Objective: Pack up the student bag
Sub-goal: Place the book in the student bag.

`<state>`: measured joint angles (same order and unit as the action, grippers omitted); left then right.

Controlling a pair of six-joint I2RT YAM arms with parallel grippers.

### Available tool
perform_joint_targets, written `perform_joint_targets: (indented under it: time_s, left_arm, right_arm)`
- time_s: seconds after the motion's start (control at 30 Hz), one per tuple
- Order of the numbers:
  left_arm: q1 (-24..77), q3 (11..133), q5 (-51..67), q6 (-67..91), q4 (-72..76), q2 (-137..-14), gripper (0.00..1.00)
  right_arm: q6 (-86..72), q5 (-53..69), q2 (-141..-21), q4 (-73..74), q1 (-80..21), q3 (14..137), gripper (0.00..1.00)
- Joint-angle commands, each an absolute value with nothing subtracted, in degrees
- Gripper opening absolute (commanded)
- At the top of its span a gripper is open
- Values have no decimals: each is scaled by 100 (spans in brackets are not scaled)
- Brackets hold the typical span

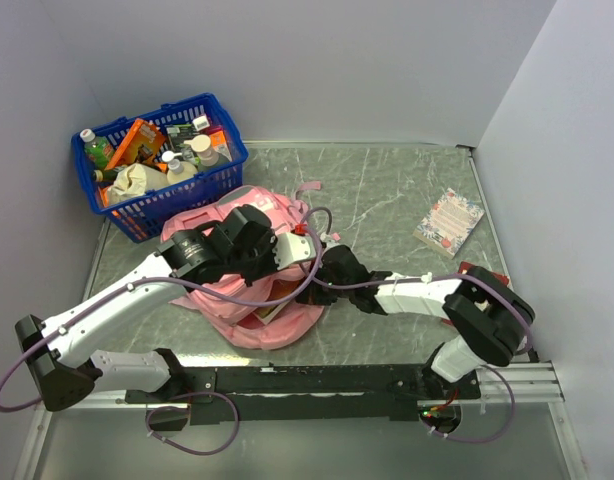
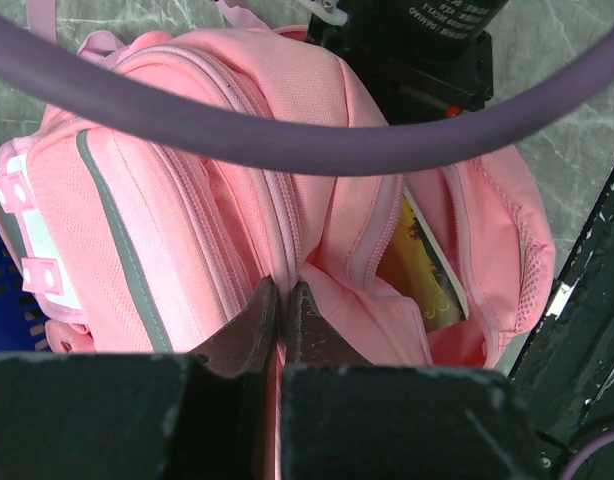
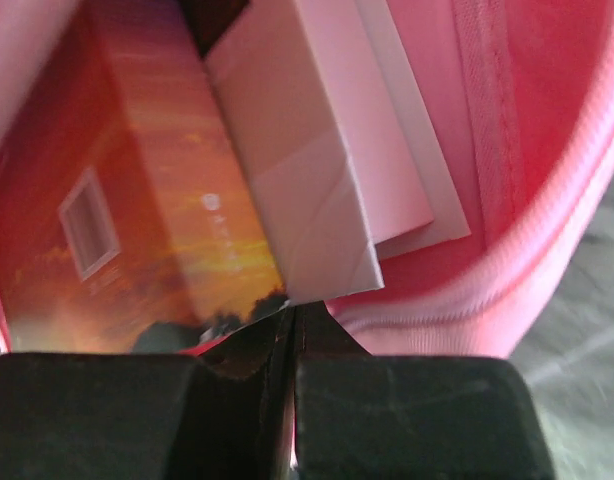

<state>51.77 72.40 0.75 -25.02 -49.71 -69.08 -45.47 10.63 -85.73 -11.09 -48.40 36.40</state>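
1. Location: the student bag [image 1: 287, 322] lies flat on the table [image 1: 387, 190], just toward 7 o'clock of centre. A blue basket [image 1: 157, 165] of goods stands at 10 o'clock, close beside the bag's far end. A floral notebook [image 1: 449, 222] lies well apart at 2 o'clock.
2. Left gripper [image 2: 283, 300]: the jaws are all but pressed together, pinching the pink rim fabric by the zip at the edge of the bag's mouth.
3. Right gripper [image 3: 292, 322]: it reaches in from 3 o'clock and is inside the mouth, jaws pressed together. An orange-covered book [image 3: 137, 230] and a pale booklet [image 3: 317, 170] meet at their tips. Whether a cover is clamped cannot be told.
4. Step in hand, as judged: seating the books in the main compartment while the mouth is held open.
5. Recommendations:
   - Lift the pinched rim up and toward 9 o'clock, so the opening gapes and the soft wall does not fold over the books.
   - Push along the books' length, low and flat, so both slide together.
   - Watch the booklet's free corner, which could catch on the zip.
   - Withdraw the right gripper straight back toward 3 o'clock before the rim is released.
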Motion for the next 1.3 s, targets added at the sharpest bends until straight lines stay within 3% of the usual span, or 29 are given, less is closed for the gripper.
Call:
perform_joint_targets:
  time_s: [0.0, 0.27, 0.43, 0.9, 0.97, 1.03, 1.07, 1.1, 1.17, 1.27]
  left_arm:
    - [5256, 7383, 650, -2672, -4359, -6601, 1]
    - [5256, 7216, 624, -2637, -4307, -6513, 1]
    - [5256, 6997, 492, -2541, -4193, -6425, 1]
    - [5265, 6934, 835, -2338, -4333, -6644, 1]
    - [5265, 6935, 791, -2320, -4403, -6671, 4]
    - [5265, 6882, 800, -2312, -4412, -6653, 4]
    - [5256, 6864, 826, -2259, -4386, -6645, 5]
    - [5256, 6847, 861, -2241, -4360, -6627, 5]
    - [5256, 6794, 888, -2189, -4298, -6609, 4]
    - [5256, 6838, 844, -2118, -4254, -6662, 2]
  right_arm:
    - [-4922, 967, -8736, -2856, -4922, 4297, 0]
    - [-4870, 782, -8157, -2655, -4948, 4017, 0]
    - [-4694, 835, -7199, -3224, -5106, 3033, 0]
    - [-4421, 783, -7323, -2183, -5247, 3243, 0]
    - [-4272, 152, -6728, -1567, -5203, 3191, 11]
    - [-4192, -600, -6304, -727, -5107, 3103, 30]
    - [-4236, -789, -5945, -460, -4898, 3076, 43]
    - [-4262, -991, -5785, -222, -4774, 3050, 71]
    - [-4464, -1343, -5504, 148, -4493, 2971, 100]
    - [-4587, -1449, -5510, 850, -3790, 3241, 100]
